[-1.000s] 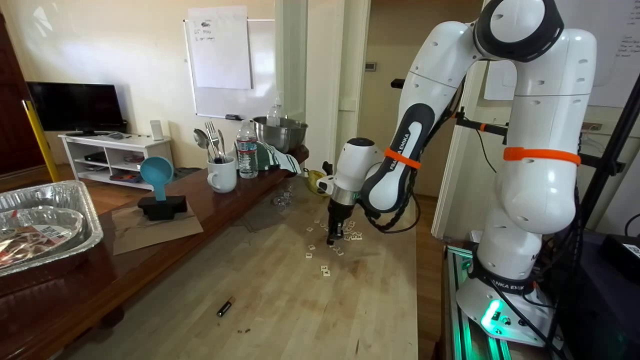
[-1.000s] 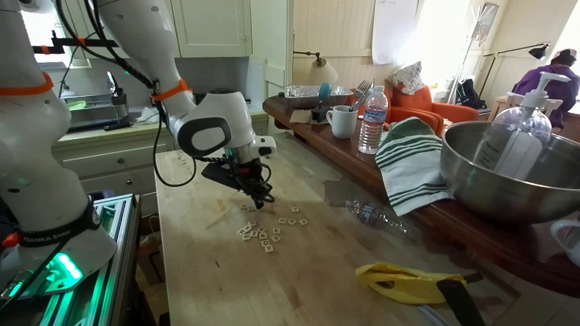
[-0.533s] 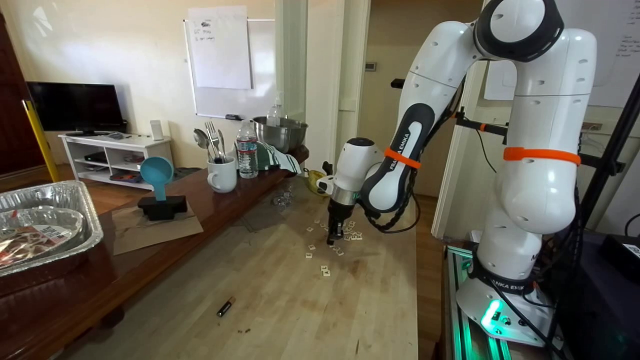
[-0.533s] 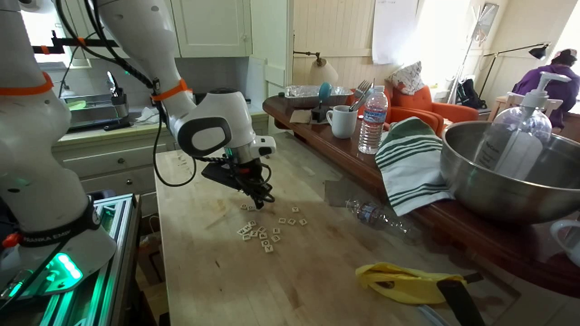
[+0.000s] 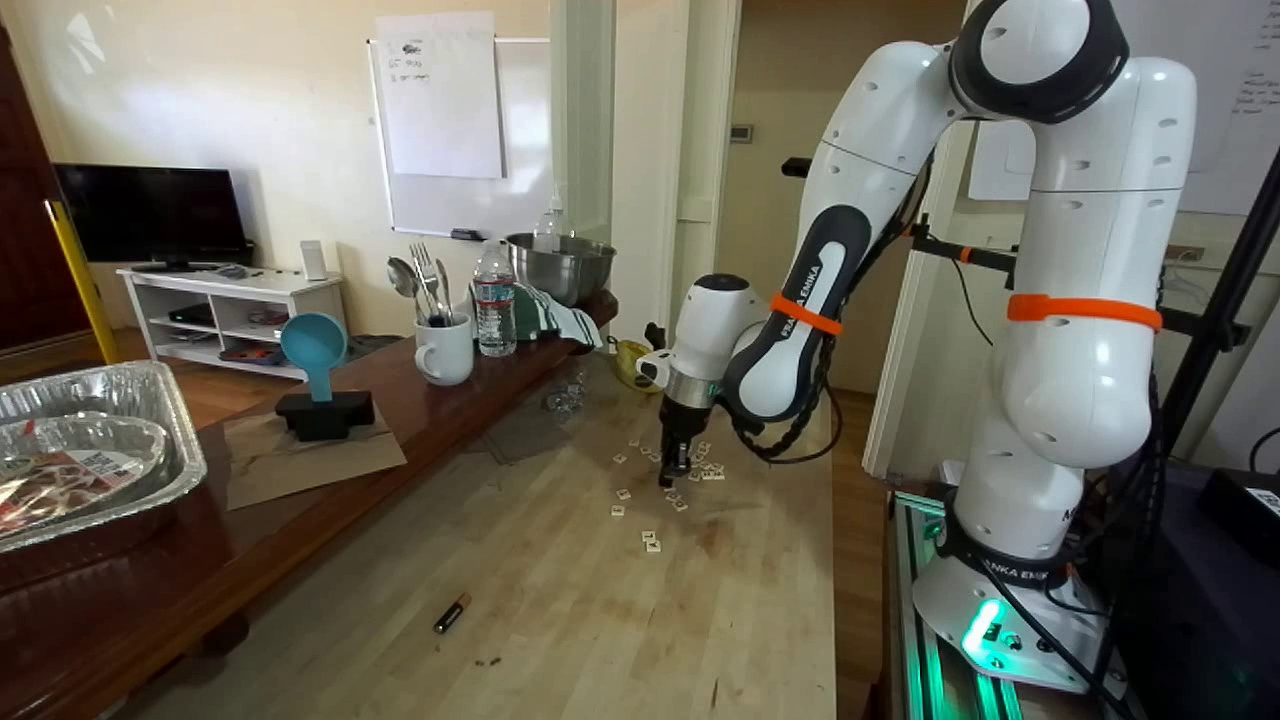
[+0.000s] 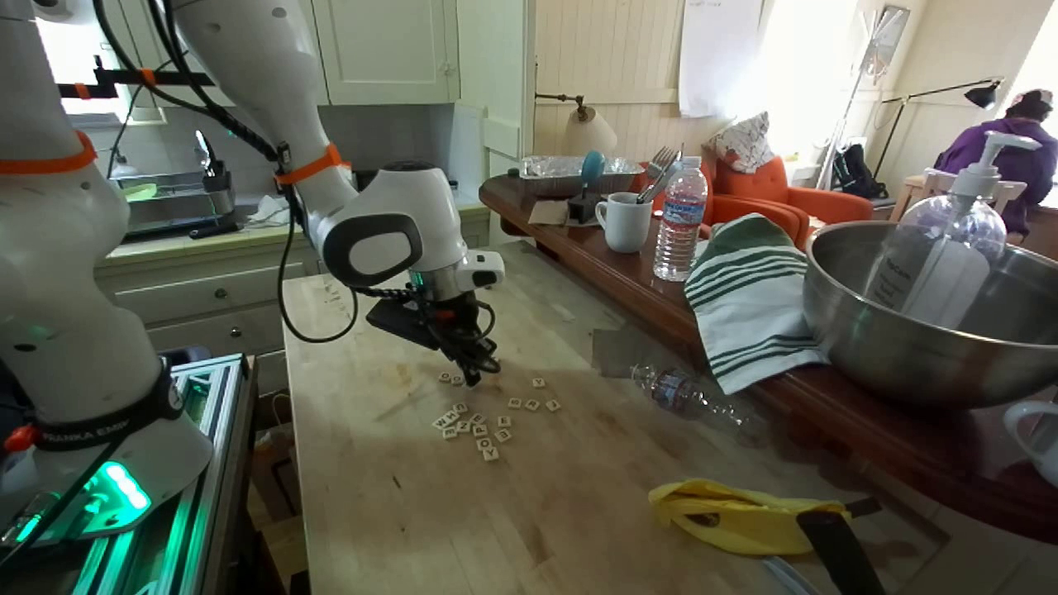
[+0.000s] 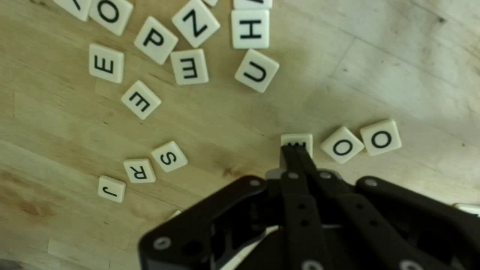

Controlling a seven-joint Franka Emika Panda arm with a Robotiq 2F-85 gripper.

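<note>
Wrist view: the gripper (image 7: 294,148) points down at the counter (image 7: 228,116), its fingers (image 7: 291,165) together and partly covering a lettered tile (image 7: 296,139); contact cannot be told. In both exterior views the arm (image 5: 868,150) bends downward, the gripper slightly nearer the base (image 5: 1020,618) than half a second earlier. Two O tiles (image 7: 342,147) lie just beside; a clear bottle (image 6: 674,390) lies farther off.

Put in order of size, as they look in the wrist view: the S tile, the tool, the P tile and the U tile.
1. Tool, largest
2. P tile and U tile: too alike to rank
3. S tile, smallest
</note>
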